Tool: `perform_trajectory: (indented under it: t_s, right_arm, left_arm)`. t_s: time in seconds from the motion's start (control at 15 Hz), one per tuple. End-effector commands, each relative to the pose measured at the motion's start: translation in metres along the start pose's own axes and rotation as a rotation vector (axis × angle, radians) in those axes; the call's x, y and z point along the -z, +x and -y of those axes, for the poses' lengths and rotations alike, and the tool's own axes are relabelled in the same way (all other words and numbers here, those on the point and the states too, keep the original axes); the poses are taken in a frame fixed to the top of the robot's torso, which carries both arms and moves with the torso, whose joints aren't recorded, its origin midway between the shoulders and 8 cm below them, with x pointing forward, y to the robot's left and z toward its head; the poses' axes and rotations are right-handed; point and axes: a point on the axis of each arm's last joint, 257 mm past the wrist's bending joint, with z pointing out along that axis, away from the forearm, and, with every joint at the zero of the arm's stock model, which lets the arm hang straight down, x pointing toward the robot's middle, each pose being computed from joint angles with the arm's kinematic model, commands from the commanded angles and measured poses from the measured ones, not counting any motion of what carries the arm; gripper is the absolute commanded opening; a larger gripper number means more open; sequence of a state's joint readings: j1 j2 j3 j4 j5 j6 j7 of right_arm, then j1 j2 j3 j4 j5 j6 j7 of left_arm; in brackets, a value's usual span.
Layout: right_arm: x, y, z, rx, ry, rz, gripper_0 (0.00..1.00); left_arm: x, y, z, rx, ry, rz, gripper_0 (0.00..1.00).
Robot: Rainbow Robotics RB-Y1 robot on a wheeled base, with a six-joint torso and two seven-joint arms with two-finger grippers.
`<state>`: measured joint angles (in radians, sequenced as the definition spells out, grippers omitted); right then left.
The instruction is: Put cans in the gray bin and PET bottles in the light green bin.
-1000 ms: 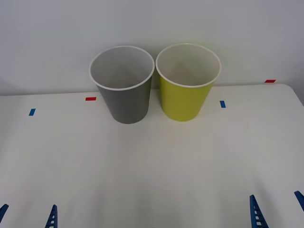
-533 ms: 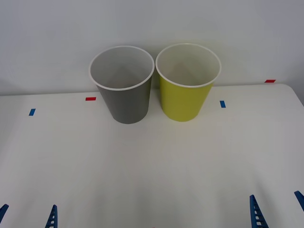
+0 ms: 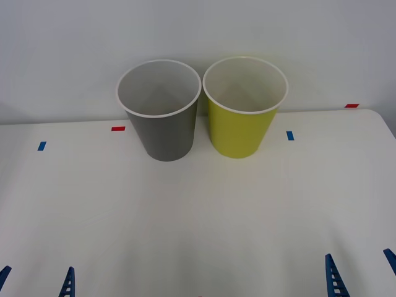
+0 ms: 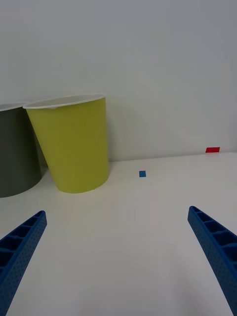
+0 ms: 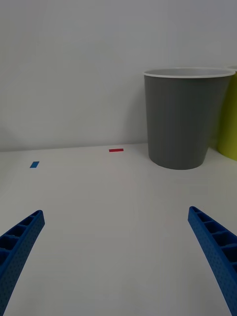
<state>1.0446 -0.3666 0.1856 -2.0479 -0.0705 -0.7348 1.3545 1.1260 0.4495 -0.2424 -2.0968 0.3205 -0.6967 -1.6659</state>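
At the near edge of the white table (image 3: 198, 216), the left gripper (image 3: 37, 283) and right gripper (image 3: 361, 275) hover high with blue ribbed fingers spread wide, grasping nothing. Farther back, small blue and red tape marks (image 3: 117, 129) dot the surface. Against the wall stand the gray bin (image 3: 164, 133) on the left and the light green bin (image 3: 240, 133) just beside it, both upright.

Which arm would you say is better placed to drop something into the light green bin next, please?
Probably the right. The light green bin stands on the right of the gray bin, nearer the right pincer. Both it and the left pincer are open, well above the table's near edge.
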Motion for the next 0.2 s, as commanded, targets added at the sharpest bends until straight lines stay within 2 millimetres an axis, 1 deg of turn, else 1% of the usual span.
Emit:
perform_trajectory:
  t_s: [0.07, 0.2]
  right_arm:
    - [0.0, 0.0, 0.0, 0.0, 0.0, 0.0, 1.0]
    - [0.0, 0.0, 0.0, 0.0, 0.0, 0.0, 1.0]
  left_arm:
    - [0.0, 0.0, 0.0, 0.0, 0.0, 0.0, 1.0]
    - [0.0, 0.0, 0.0, 0.0, 0.0, 0.0, 1.0]
